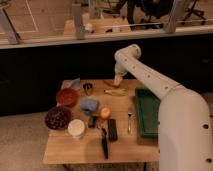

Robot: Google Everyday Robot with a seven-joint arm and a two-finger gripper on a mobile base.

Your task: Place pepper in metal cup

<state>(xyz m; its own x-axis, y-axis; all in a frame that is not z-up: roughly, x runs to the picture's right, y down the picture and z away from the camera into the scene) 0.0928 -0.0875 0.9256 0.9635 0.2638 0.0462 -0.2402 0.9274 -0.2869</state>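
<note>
Red-orange pepper (pixel 110 83) is lying at the wooden table's (pixel 75 150) far edge, not yet picked up. The gripper (pixel 118 80) is moving down toward it, still well above the table, fingers spread and holding nothing. The metal cup (pixel 88 88) is sitting nearby, awaiting it.

Light matt wooden table (pixel 75 147); small dark glossy metal cup (pixel 88 88); pale smooth gripper (pixel 118 80) above the table's far edge.

Office-like lab, wheeled desk chairs (pixel 150 10), metal-posted railing (pixel 77 22), wooden table (pixel 70 150)
</note>
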